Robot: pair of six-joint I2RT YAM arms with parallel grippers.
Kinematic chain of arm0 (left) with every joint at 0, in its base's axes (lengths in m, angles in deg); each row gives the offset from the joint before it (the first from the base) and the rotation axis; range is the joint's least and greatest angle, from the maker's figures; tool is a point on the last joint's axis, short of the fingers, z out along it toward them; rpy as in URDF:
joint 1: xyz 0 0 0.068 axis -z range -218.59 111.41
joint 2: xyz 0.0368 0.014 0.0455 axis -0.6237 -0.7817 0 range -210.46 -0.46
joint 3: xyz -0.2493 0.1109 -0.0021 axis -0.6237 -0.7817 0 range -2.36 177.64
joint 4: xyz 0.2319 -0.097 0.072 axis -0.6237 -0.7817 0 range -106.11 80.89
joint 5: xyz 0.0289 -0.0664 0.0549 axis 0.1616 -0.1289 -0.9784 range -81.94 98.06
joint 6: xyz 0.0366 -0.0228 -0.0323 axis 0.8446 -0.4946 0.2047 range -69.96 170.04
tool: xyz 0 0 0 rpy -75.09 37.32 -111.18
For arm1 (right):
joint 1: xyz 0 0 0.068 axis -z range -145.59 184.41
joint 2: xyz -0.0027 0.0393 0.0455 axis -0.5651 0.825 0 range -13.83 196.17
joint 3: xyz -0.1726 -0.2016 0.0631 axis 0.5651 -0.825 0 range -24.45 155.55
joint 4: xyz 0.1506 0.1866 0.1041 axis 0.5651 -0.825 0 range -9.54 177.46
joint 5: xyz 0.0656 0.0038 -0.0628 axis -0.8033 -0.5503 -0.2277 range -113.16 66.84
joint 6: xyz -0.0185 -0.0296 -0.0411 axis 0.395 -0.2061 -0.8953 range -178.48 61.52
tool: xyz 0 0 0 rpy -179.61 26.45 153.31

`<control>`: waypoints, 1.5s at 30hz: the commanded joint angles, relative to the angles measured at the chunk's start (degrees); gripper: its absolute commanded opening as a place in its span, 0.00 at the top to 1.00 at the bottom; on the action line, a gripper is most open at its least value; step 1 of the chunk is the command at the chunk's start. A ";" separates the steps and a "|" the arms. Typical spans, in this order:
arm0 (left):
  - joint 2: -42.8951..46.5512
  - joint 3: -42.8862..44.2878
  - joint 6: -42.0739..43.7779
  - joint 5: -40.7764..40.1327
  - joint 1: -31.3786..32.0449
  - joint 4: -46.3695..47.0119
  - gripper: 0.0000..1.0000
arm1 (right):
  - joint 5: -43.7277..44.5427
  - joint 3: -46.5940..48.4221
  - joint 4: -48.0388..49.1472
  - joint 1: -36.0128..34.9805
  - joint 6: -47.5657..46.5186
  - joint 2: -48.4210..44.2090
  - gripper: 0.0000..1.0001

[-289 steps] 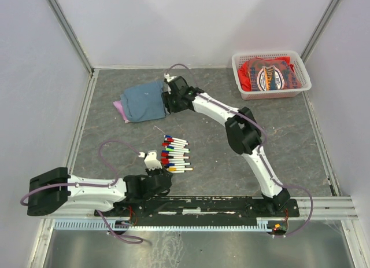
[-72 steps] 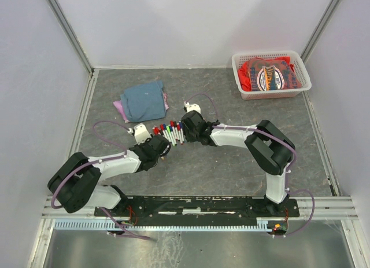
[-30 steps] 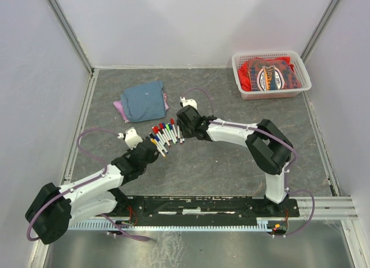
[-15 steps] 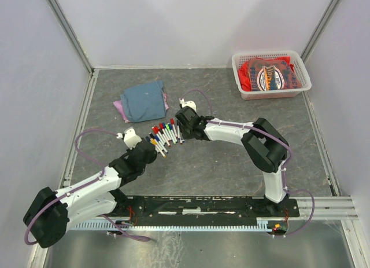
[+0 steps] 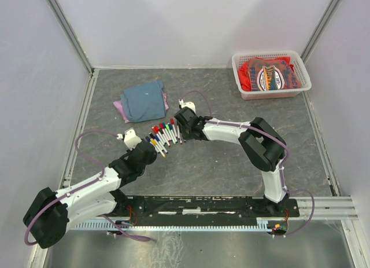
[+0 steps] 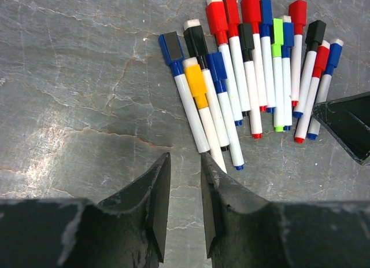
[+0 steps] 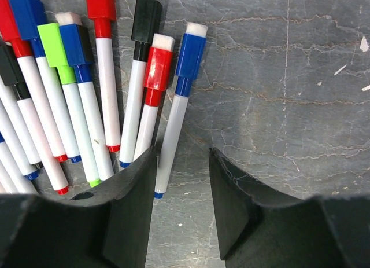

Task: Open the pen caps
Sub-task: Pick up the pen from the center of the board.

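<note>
Several white-barrelled pens point(image 5: 165, 134) lie fanned side by side on the grey table, all with their caps on. In the left wrist view I see a yellow cap point(image 6: 195, 80), a black cap point(image 6: 196, 41), red caps point(image 6: 217, 16) and a green cap point(image 6: 278, 32). My left gripper point(image 6: 185, 159) is just short of the pens' near ends, narrowly open and empty; it also shows in the top view point(image 5: 149, 152). My right gripper point(image 7: 182, 153) is open, and the tail of the pen with the blue cap point(image 7: 191, 48) lies against its left finger. A red cap point(image 7: 158, 68) and a black cap point(image 7: 145, 19) lie beside that pen.
A folded blue cloth point(image 5: 143, 101) lies behind the pens at the back left. A white basket point(image 5: 266, 53) holding red fabric stands at the back right corner. Grey walls enclose the table.
The pens now lie further back and left than at first. The left arm has drawn back from the pen row. In the last half second both grippers barely moved.
</note>
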 commanded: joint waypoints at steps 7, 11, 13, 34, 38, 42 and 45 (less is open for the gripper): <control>0.80 0.29 2.03 -0.43 -0.18 2.81 0.60 | 2.39 1.74 -2.00 -0.23 -0.40 0.89 0.59; 0.80 0.54 2.18 -0.05 -0.20 3.25 0.42 | 2.30 1.55 -3.17 -0.34 -0.64 1.51 0.68; 0.74 0.78 2.33 0.13 -0.21 3.55 0.39 | 2.49 1.69 -4.12 -0.36 -0.88 1.89 0.73; -2.55 5.58 3.42 15.62 -0.29 12.34 0.22 | -5.71 -19.98 12.66 -1.08 -0.17 -20.45 0.99; -4.73 6.86 3.55 20.77 -0.27 14.58 0.22 | -7.35 -24.48 15.23 -3.23 -0.12 -26.40 0.99; -6.22 7.73 3.28 25.84 -0.27 17.59 0.22 | -9.42 -27.70 17.44 -5.35 0.98 -31.26 0.99; -6.88 8.33 2.14 28.20 -0.27 18.64 0.21 | -9.57 -29.08 18.28 -7.15 1.74 -33.68 0.99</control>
